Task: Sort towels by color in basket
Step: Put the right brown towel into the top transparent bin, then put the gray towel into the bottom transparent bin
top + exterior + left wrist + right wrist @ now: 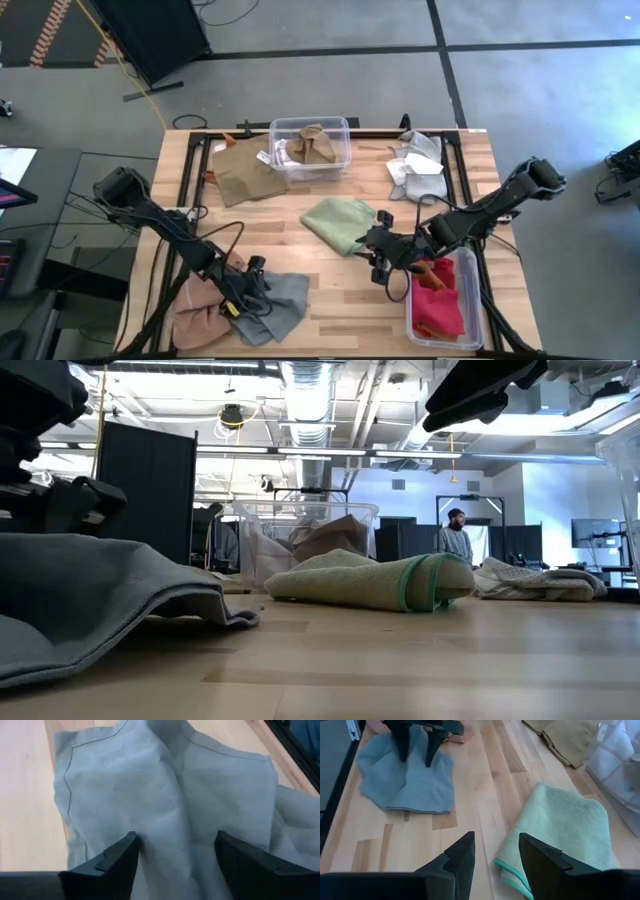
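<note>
- High view showed the grey towel (280, 300) rumpled at lower left, under the left gripper (252, 290).
- Left wrist view alone showed jaws spread astride a raised fold.
- Right gripper (495, 855), empty, jaws parted, neared the green towel (560, 830).

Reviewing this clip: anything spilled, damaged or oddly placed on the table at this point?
Nothing spilled or damaged. Several towels lie loose outside the bins: a grey one under the open left claw, a green one mid-table beside the open right claw, a tan one and white ones at the far edge.
</note>
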### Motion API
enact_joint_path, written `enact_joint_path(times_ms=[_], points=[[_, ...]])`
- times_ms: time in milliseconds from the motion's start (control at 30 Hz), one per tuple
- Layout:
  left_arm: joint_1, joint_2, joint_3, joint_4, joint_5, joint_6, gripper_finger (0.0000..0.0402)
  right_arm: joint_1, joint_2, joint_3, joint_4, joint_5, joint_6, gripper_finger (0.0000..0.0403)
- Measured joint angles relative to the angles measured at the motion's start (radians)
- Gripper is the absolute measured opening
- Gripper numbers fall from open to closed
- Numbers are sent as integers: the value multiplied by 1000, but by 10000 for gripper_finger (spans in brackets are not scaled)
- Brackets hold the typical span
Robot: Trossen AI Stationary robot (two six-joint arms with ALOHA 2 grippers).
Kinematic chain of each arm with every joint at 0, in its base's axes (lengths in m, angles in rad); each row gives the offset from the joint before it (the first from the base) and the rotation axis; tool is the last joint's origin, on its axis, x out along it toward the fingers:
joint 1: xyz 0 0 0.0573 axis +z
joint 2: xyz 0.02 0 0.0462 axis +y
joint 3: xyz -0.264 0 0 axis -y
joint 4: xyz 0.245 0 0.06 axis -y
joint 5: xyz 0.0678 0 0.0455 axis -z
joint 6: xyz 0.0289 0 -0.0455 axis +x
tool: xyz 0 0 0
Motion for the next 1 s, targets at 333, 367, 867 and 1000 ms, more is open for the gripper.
enact_joint_path(times_ms=[333, 367, 867, 1000], points=[[63, 107, 4, 33, 63, 47, 110, 53, 0, 0, 11, -3, 24, 179], [69, 116, 6, 41, 68, 54, 96, 58, 0, 0, 12, -3, 26, 179], [199, 76, 148, -76, 79, 404, 4, 125, 0, 0, 19, -3, 51, 179], [242, 74, 194, -62, 79, 491, 3, 131, 4, 1, 26, -3, 59, 179]])
